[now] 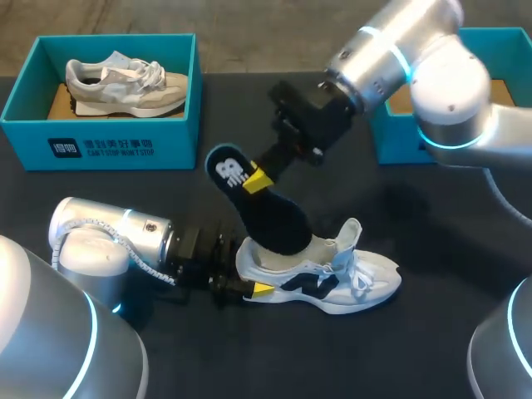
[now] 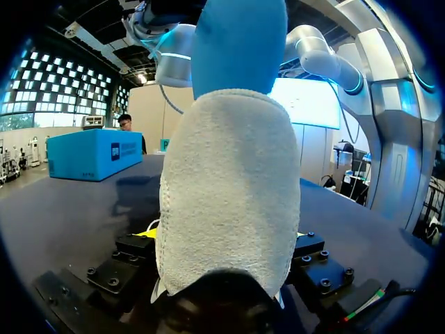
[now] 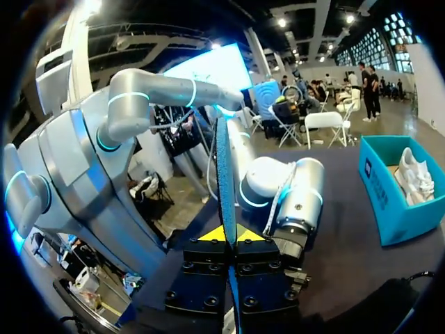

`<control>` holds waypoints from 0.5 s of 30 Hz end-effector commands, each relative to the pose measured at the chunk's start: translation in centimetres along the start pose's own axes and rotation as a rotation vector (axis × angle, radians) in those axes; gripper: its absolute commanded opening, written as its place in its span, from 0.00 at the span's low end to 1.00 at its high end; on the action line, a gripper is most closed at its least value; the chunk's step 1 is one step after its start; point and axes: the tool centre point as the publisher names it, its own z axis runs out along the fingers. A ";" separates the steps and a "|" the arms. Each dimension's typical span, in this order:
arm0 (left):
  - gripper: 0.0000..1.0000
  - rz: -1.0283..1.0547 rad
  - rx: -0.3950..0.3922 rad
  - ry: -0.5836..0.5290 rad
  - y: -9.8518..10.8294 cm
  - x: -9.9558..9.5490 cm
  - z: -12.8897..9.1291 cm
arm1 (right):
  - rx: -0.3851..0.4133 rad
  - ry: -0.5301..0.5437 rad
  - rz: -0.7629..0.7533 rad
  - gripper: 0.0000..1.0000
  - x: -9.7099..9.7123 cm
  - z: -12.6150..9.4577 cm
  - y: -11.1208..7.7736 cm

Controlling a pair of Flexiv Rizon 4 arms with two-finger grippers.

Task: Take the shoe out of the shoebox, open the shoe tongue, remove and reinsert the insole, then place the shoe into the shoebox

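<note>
The right hand is clenched on the insole near its heel end. The insole's toe end dips into the mouth of the white shoe, which stands on its sole on the bench, well apart from the shoebox. The left hand grips the shoe's heel from both sides. The insole looks thin, light and floppy, so a hold nearer its middle would likely steer it better. The shoe is soft-sided and best steadied at its firmer heel.
</note>
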 end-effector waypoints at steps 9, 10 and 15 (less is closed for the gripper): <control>0.00 0.000 -0.001 -0.001 0.5 -0.1 0.1 | -0.228 -0.173 -0.033 0.00 3.6 -3.7 0.6; 0.00 0.000 -0.001 -0.001 0.5 -0.1 0.1 | -0.228 -0.173 -0.033 0.00 3.6 -3.7 0.6; 0.00 0.000 -0.001 -0.001 0.5 -0.1 0.1 | -0.228 -0.173 -0.033 0.00 3.6 -3.7 0.6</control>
